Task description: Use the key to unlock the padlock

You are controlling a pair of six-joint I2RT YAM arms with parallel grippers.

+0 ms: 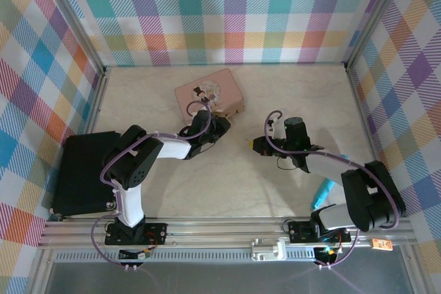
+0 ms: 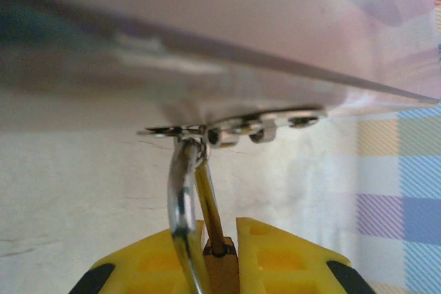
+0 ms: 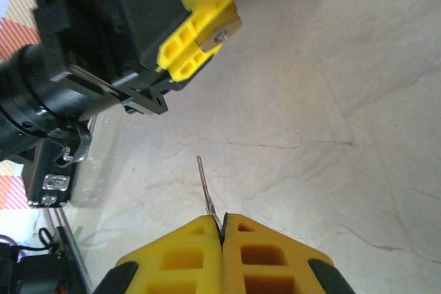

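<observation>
In the left wrist view the brass padlock (image 2: 222,266) sits between the yellow fingers of my left gripper (image 2: 220,228), which is shut on it. Its shackle (image 2: 180,197) runs up into the metal hasp (image 2: 234,129) on the pink tin (image 2: 207,25). From above, the left gripper (image 1: 222,123) is at the near edge of the pink tin (image 1: 209,94). My right gripper (image 3: 222,219) is shut on the thin grey key (image 3: 205,187), whose shaft points toward the left gripper and the padlock's brass base (image 3: 222,34). In the top view the right gripper (image 1: 256,144) hovers a short way right of the left one.
A black pad (image 1: 83,170) lies at the table's left edge. A light blue object (image 1: 322,194) sits beside the right arm's base. Plaid walls close in the back and both sides.
</observation>
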